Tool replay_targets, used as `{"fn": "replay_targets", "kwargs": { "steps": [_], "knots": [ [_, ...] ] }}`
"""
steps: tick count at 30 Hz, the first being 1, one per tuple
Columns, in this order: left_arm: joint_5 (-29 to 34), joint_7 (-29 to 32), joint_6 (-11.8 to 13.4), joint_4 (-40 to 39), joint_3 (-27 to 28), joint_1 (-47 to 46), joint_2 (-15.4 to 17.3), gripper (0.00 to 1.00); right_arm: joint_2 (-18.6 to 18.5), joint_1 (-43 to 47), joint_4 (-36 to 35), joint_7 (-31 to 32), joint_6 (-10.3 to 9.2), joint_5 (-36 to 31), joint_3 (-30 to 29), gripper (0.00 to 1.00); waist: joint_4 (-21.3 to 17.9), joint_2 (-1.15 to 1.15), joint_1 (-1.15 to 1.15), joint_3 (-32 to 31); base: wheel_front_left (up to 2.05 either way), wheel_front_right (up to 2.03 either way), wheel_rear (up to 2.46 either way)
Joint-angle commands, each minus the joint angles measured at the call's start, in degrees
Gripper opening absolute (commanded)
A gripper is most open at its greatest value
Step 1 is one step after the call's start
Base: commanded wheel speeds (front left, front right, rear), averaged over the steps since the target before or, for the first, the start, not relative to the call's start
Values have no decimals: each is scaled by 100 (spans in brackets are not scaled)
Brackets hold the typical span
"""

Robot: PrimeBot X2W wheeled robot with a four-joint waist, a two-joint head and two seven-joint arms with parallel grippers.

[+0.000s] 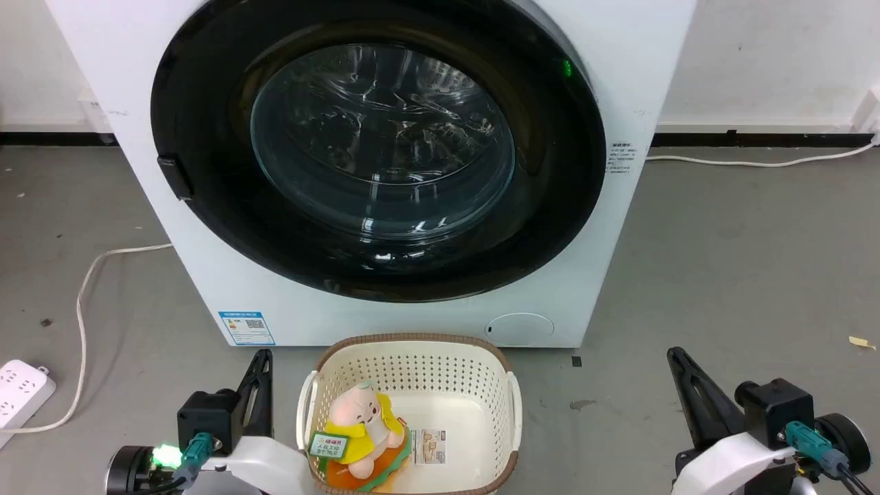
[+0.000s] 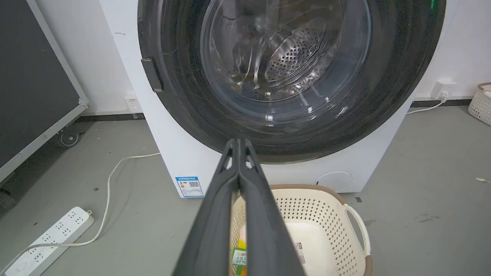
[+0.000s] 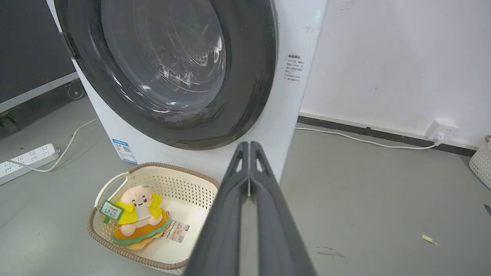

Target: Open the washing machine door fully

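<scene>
Short of the washing machine [image 1: 619, 41] and low before its front, left gripper [image 1: 262, 359] and right gripper [image 1: 677, 359], each with its two dark fingers pressed together on nothing. Washing machine door [image 1: 378, 151] shut flat against the machine's front, well apart from both grippers and above their tips; handle tab [image 1: 174, 177] on the rim toward the robot's left, nearer the left gripper. Between the grippers, just in front of the machine's base, a cream perforated basket [image 1: 412, 342] with a brown rim, holding a plush toy [image 1: 361, 430] in yellow with a green tag. Low on the machine's front, a blue sticker [image 1: 246, 328] toward the left and a small round flap [image 1: 519, 328] toward the right.

Grey floor [image 1: 742, 275] under the machine, white wall [image 1: 756, 55] behind it. Left of the machine, a white cable [image 1: 82, 295] running to a power strip [image 1: 20, 392], and a dark panel [image 2: 34, 76] on castors. Right of the machine, a second cable [image 1: 756, 163] to a wall socket [image 3: 441, 130] and the edge of a second pale basket [image 2: 481, 101].

Top of the machine cut off by every view. Behind the door glass, perforated steel dimly seen among reflections. Print on the label [image 1: 621, 158] at the machine's right edge too small to read.
</scene>
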Motion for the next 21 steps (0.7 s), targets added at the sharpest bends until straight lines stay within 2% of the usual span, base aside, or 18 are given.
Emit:
{"fn": "replay_targets", "kwargs": {
  "steps": [1,21],
  "knots": [
    [16,3,16,-21,1,-87,7,0,26,-78,-27,8,-4,-43,-3,0,0,0,0,0,0,0,0],
    [16,3,16,-21,1,-87,7,0,26,-78,-27,8,-4,-43,-3,0,0,0,0,0,0,0,0]
  ]
}}
